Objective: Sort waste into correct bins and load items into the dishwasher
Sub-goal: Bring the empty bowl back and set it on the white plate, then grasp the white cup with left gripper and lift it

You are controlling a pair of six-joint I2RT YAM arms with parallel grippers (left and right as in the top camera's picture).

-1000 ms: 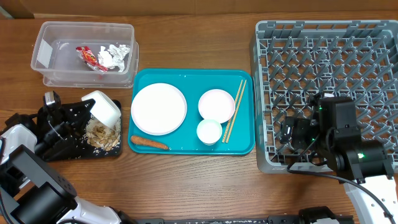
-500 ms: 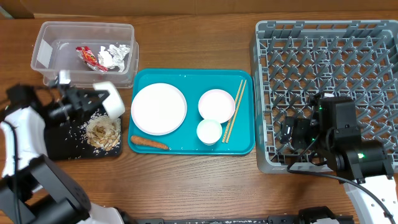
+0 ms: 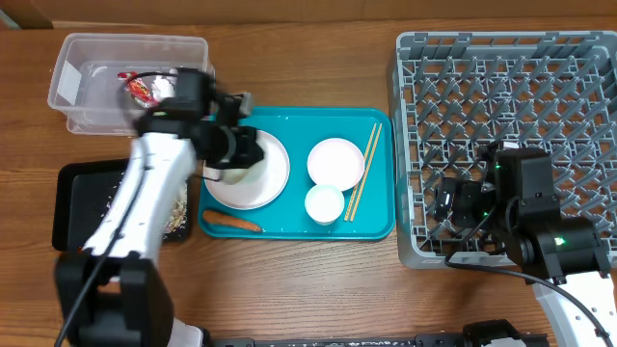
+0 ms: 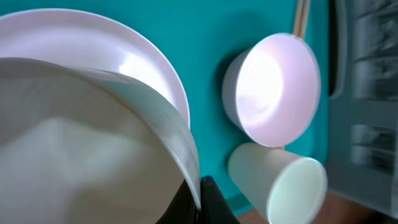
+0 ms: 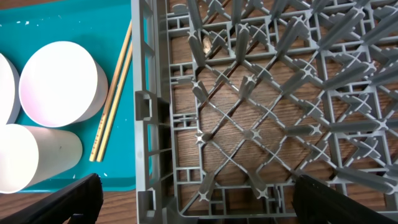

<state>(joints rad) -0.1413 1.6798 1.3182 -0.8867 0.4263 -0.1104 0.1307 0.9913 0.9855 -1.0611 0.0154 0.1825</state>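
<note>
Overhead: left gripper (image 3: 234, 146) above wide plate (image 3: 273, 175) on teal tray (image 3: 294, 120) left half, clenched on white bowl (image 4: 93, 143) rim; bowl largely hidden, tilt unclear. Chopsticks (image 3: 363, 172) on tray's right side, long axis near-to-far. Right gripper (image 5: 202, 202) spread over dish rack (image 3: 501, 58), right of tray.

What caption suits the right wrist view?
Open right fingers above a corner of the grey dish rack, beside a teal tray with bowl, cup and chopsticks.

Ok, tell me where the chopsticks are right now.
In the overhead view the chopsticks lie along the right side of the teal tray, just right of the small bowl and left of the grey dish rack.
</note>
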